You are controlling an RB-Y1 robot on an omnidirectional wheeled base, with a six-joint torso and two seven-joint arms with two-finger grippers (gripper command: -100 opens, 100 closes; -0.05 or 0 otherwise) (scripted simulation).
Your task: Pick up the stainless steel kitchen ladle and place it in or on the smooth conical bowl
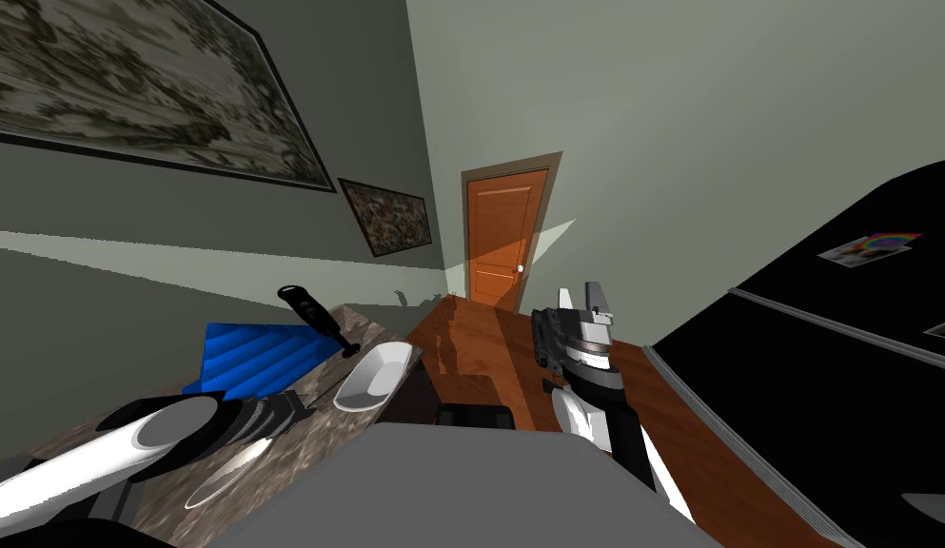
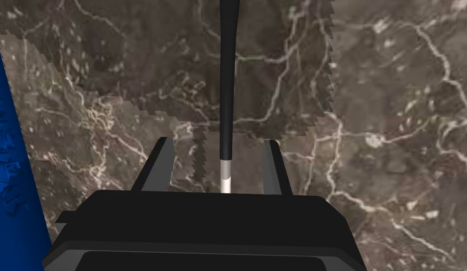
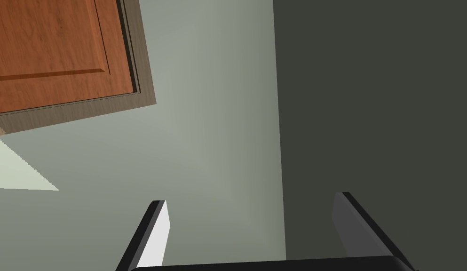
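The left end effector (image 2: 218, 140) is straddling the dark handle of the ladle (image 2: 226, 94), which is lying on the marbled surface (image 2: 368, 94); its fingers are standing apart, not pressing it. The right end effector (image 3: 251, 198) is standing wide.

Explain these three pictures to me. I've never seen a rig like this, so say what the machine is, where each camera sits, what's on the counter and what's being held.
This is a simulated robot with two arms, standing in a house. The wide picture comes from a camera on its head, looking across the room towards a door, with, at the lower left, a marble counter. On it are a white bowl and a blue ridged object.

The other two pictures come from cameras on its hands, each looking along that hand's two fingers. The left gripper hangs over the counter, fingers open on either side of the ladle, which has a black handle on a silver shaft. The fingers do not touch it, so nothing is held yet. The right gripper is raised in the air, open and empty.
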